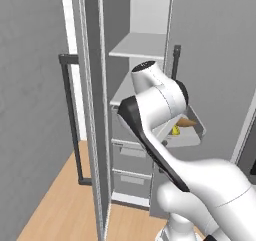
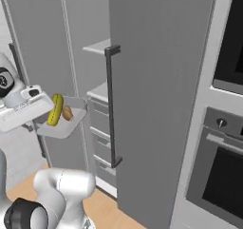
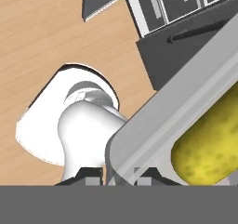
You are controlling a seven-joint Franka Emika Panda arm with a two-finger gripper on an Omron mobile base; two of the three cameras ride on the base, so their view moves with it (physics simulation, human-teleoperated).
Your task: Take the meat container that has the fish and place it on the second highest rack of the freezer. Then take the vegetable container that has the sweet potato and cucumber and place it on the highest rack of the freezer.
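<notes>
Grey tray (image 2: 60, 128) with cucumber (image 2: 55, 109) and sweet potato (image 2: 67, 112) is held by its rim in the gripper (image 3: 120, 174), in the air just outside the open freezer (image 1: 142, 50), top shelf placement pending; bowl with fish not visible.
</notes>
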